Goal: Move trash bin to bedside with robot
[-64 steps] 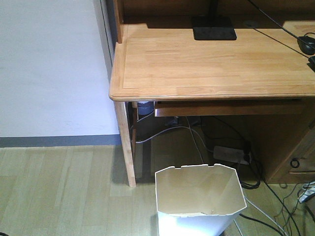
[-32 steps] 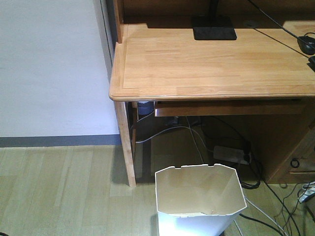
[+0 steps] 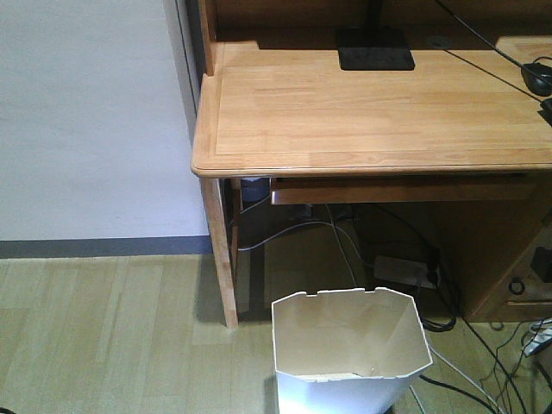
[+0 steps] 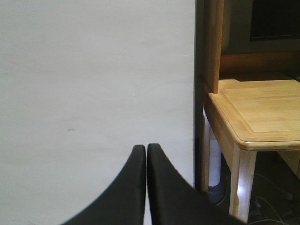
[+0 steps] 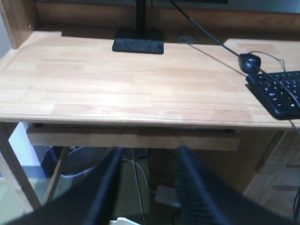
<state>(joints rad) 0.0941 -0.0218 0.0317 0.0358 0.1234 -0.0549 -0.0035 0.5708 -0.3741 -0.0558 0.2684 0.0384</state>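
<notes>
The trash bin [image 3: 349,345], white outside and cream inside with a notched angular rim, stands on the wood floor at the bottom of the front view, just before the desk's left leg. A sliver of its rim [image 5: 124,221] shows at the bottom of the right wrist view, below my right gripper [image 5: 149,152]. That gripper is open, with blurred fingers and nothing between them. My left gripper [image 4: 146,147] is shut and empty, pointing at a white wall. The bedside is out of view.
A light-wood desk [image 3: 362,112] carries a monitor base [image 3: 375,49], a mouse [image 5: 249,62] and a keyboard [image 5: 279,93]. Under it lie a power strip [image 3: 404,272] and loose cables [image 3: 466,379]. A small dark shape [image 3: 541,263] sits at the right edge.
A small dark shape has appeared at the right edge of the front view, by the desk's drawer unit. The trash bin has not moved.
</notes>
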